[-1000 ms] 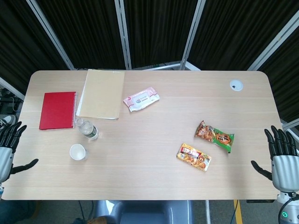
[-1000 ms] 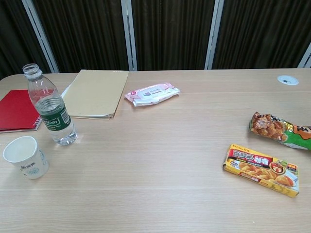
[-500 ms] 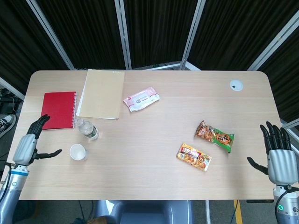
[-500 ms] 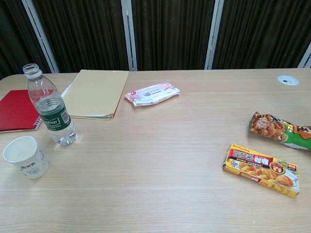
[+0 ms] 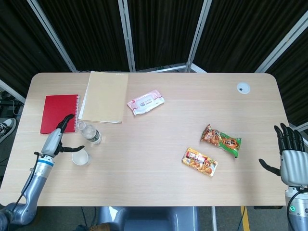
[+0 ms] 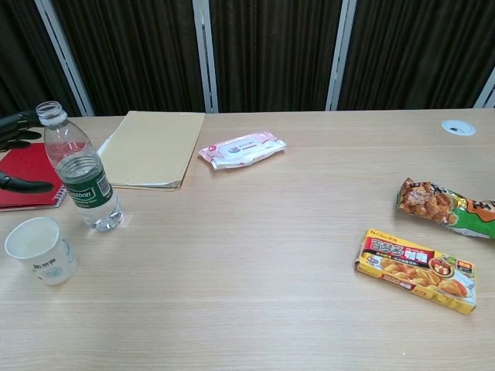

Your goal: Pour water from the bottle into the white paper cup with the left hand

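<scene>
A clear water bottle (image 5: 90, 133) (image 6: 80, 171) with a green label and no cap stands upright on the table's left side. A white paper cup (image 5: 80, 157) (image 6: 40, 250) stands just in front of it, upright and empty. My left hand (image 5: 57, 138) is open, fingers spread, hovering left of the bottle and above the cup's left side, touching neither; its fingertips (image 6: 17, 127) show at the chest view's left edge. My right hand (image 5: 290, 158) is open over the table's right end, holding nothing.
A red spiral notebook (image 5: 59, 113) and a tan folder (image 5: 104, 96) lie behind the bottle. A pink wipes pack (image 5: 145, 101) lies mid-table. A snack bag (image 5: 221, 140) and a yellow curry box (image 5: 199, 161) lie to the right. A white grommet (image 5: 243, 87) sits far right.
My left hand has travelled from the table's left edge inward toward the bottle and cup. My right hand has drifted slightly outward and stays open.
</scene>
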### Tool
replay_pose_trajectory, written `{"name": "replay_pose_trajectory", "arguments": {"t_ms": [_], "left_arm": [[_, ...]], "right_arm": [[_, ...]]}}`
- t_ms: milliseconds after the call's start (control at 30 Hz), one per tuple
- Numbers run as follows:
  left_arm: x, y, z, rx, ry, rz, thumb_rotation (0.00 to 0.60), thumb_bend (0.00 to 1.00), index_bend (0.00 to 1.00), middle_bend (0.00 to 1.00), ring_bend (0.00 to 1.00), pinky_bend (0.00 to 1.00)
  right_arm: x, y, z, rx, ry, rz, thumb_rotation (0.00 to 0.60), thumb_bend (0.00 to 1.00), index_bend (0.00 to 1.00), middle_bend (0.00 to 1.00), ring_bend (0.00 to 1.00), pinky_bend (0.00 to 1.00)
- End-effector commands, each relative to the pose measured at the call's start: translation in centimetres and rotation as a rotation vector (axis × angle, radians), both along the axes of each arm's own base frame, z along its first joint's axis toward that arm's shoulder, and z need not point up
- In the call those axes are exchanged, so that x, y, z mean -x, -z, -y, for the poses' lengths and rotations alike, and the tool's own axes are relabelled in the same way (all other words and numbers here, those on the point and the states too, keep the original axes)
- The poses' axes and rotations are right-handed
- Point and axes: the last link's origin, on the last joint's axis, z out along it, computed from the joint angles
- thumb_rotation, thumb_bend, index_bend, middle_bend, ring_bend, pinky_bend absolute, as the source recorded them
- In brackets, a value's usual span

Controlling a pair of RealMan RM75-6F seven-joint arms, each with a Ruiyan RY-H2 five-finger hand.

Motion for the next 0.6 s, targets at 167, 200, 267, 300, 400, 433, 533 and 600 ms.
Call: {"name": "replay_pose_trajectory", "arguments": {"t_ms": [167,200,267,300,400,433,533,600], "left_arm": [[-1.7,3.5,-2.9,0.071,0.062,0.064,0.6,0.0,0.0,0.0,0.0,0.0],[-1.8,3.7,-3.0,0.071,0.068,0.066,0.6,0.0,0.0,0.0,0.0,0.0],[-1.8,4.1,-3.2,0.073,0.071,0.073,0.6,0.0,0.0,0.0,0.0,0.0],[-1.8,4.3,-3.4,0.074,0.071,0.078,0.6,0.0,0.0,0.0,0.0,0.0],[-1.8,4.8,-3.7,0.077,0.07,0.091,0.6,0.0,0.0,0.0,0.0,0.0],[-1.8,4.9,-3.8,0.075,0.068,0.1,0.6,0.0,0.0,0.0,0.0,0.0],[-1.7,5.4,-3.9,0.08,0.064,0.135,0.6,0.0,0.0,0.0,0.0,0.01],[-1.7,5.9,-4.0,0.087,0.055,0.167,0.6,0.0,0.0,0.02,0.0,0.02]], "right_arm": [[0.9,-0.1,0.5,0.014,0.042,-0.012,0.6,0.0,0.0,0.0,0.0,0.0],[1.0,-0.1,0.5,0.014,0.048,-0.013,0.6,0.0,0.0,0.0,0.0,0.0],[1.2,-0.1,0.6,0.016,0.057,-0.017,0.6,0.0,0.0,0.0,0.0,0.0],[1.3,0.0,0.7,0.017,0.061,-0.02,0.6,0.0,0.0,0.0,0.0,0.0],[1.5,0.0,0.9,0.018,0.074,-0.026,0.6,0.0,0.0,0.0,0.0,0.0],[1.6,0.0,0.9,0.019,0.076,-0.028,0.6,0.0,0.0,0.0,0.0,0.0],[1.9,0.0,1.1,0.021,0.089,-0.028,0.6,0.0,0.0,0.0,0.0,0.0],[2.1,-0.1,1.2,0.023,0.098,-0.027,0.6,0.0,0.0,0.0,0.0,0.0]]}}
